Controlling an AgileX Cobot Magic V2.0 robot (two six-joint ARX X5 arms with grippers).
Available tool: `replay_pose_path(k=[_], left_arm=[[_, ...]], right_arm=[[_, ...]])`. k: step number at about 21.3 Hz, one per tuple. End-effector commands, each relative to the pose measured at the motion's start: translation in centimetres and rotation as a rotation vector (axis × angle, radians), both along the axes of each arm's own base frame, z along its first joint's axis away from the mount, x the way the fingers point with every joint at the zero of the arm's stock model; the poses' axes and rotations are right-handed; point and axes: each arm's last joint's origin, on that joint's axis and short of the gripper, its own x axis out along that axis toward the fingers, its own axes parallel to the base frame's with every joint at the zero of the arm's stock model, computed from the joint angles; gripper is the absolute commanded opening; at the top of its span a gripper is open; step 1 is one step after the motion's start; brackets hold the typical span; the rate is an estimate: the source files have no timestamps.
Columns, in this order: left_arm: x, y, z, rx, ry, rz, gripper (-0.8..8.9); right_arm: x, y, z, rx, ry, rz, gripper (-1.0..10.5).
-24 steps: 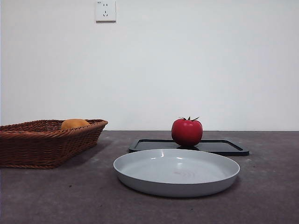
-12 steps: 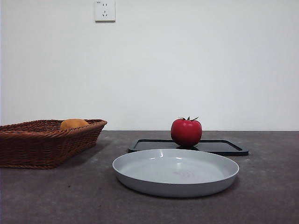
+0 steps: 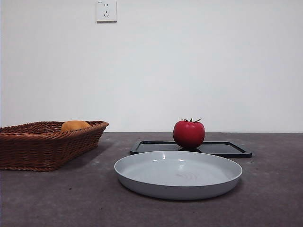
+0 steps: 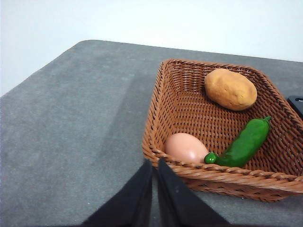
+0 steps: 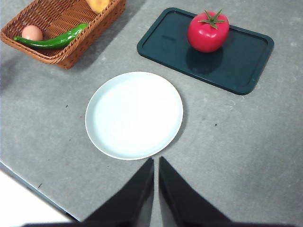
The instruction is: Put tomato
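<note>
The tomato [image 3: 189, 134] is seen resting upright on the dark tray [image 3: 227, 149], its green stem pointing up; in the right wrist view the tomato [image 5: 208, 31] is set about midway along the tray's length, near a long edge, with the rest of the tray surface left bare. The tray is laid flat on the grey table [image 3: 274, 189], behind the pale plate [image 3: 142, 182] as seen from the front. The plate [image 5: 134, 115] is placed just beside the tray without touching it, and nothing is held in it.

At the left side of the table a wicker basket [image 3: 28, 151] is found, well apart from the tray. Inside the basket [image 4: 189, 85] a potato [image 4: 230, 89] is lodged in the far corner, a green pepper [image 4: 242, 144] is laid diagonally along one wall, and an egg [image 4: 186, 147] is tucked against the near rim, with the pepper's stem end just touching or almost touching it. Only the top of the potato [image 3: 75, 125] is shown above the rim in the front view. A white wall socket [image 3: 106, 10] is mounted high on the wall behind.

The left gripper [image 4: 155, 170] is held above the table just outside the near rim of the basket, its jaws pressed together with only a thin slit between them and nothing pinched. The right gripper [image 5: 155, 166] is held high over the table beside the near edge of the plate, its jaws likewise brought together on nothing. Neither gripper is seen in the front view.
</note>
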Motion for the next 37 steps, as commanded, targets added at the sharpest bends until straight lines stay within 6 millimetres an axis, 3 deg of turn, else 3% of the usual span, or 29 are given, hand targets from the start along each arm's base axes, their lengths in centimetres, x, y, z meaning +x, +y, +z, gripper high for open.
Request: replay_pose_path(k=[1,8,12,14,18,22,29,37], left_arm=[[0.1,0.0,-0.8,-0.009,0.026,0.003,0.18],[0.1,0.0,-0.8,-0.009,0.026,0.003,0.18],[0.1,0.0,-0.8,-0.009,0.027,0.003,0.18],[0.1,0.0,-0.7,-0.009,0.024,0.002,0.18],[0.1,0.0,-0.7,-0.009,0.024,0.003,0.18],[0.1,0.0,-0.7,-0.009,0.024,0.003,0.18],[0.1,0.0,-0.7,-0.009,0.024,0.003,0.18],[0.1,0.0,-0.7,-0.01,0.024,0.003,0.18]], right_arm=[[0.0,0.1,0.3,0.014,-0.007,0.003,0.1],[0.0,-0.1,0.3,0.005,-0.022,-0.001,0.1],[-1.3,-3.8,0.2,0.01,-0.189,-0.167,0.1],[-1.6,-5.1,-1.6,-0.004,-0.366,-0.309,0.1],[-1.3,-6.4,-7.6,-0.04,-0.69,-0.485,0.1],[0.0,-6.8,-13.2,-0.043,-0.682,-0.531,0.1],[1.4,-6.9,-17.8,-0.042,-0.559,-0.542,0.1],[2.1,-6.9,-20.1,0.0,-0.551,-0.559,0.1]])
